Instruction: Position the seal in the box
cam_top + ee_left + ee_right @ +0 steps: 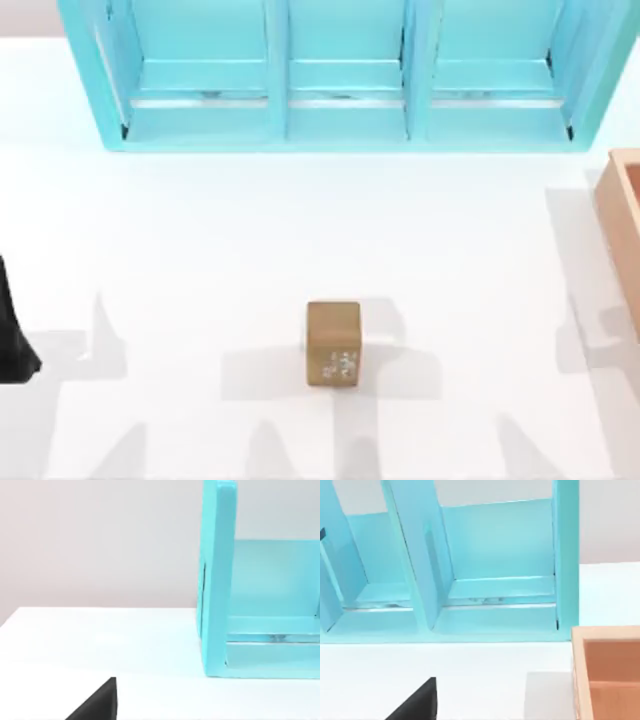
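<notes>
The seal's destination, the tan wooden box [622,225], sits at the table's right edge, well apart from everything except the big turquoise shelf unit [340,75] along the back. The seal [333,343] itself stands alone near the table's [200,250] middle front, engraved face toward the front. The left arm [12,330] waits at the left edge; I cannot tell how either gripper's jaws stand. An off-centre pinch could tip the small block.

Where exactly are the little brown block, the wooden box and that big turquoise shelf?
seal [333,342], top view: on the block's top face.
box [580,670], right wrist view: on its pale thick wall.
turquoise shelf unit [277,70], top view: on the divider between two compartments.
</notes>
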Available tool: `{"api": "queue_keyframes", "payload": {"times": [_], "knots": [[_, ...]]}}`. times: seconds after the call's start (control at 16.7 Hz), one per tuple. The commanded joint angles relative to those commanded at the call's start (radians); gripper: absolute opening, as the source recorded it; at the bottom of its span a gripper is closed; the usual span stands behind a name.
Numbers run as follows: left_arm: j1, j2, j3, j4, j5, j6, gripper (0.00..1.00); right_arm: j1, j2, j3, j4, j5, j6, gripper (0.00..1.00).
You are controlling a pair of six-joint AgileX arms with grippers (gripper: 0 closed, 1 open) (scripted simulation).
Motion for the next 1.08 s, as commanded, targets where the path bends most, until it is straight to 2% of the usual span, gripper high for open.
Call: {"api": "queue_keyframes", "payload": {"times": [0.24, 0.6, 0.84, 1.08], "knots": [[0.000, 0.000, 0.000, 0.000, 0.000, 0.000, 1.00, 0.193, 0.346, 0.327, -0.218, 0.006, 0.170, 1.00], [0.000, 0.000, 0.000, 0.000, 0.000, 0.000, 1.00, 0.467, 1.031, 0.904, -0.630, 0.010, 0.435, 1.00], [0.000, 0.000, 0.000, 0.000, 0.000, 0.000, 1.00, 0.587, 1.424, 1.245, -0.887, 0.007, 0.574, 1.00], [0.000, 0.000, 0.000, 0.000, 0.000, 0.000, 1.00, 0.648, 1.726, 1.535, -1.083, 0.002, 0.665, 1.00]]}}
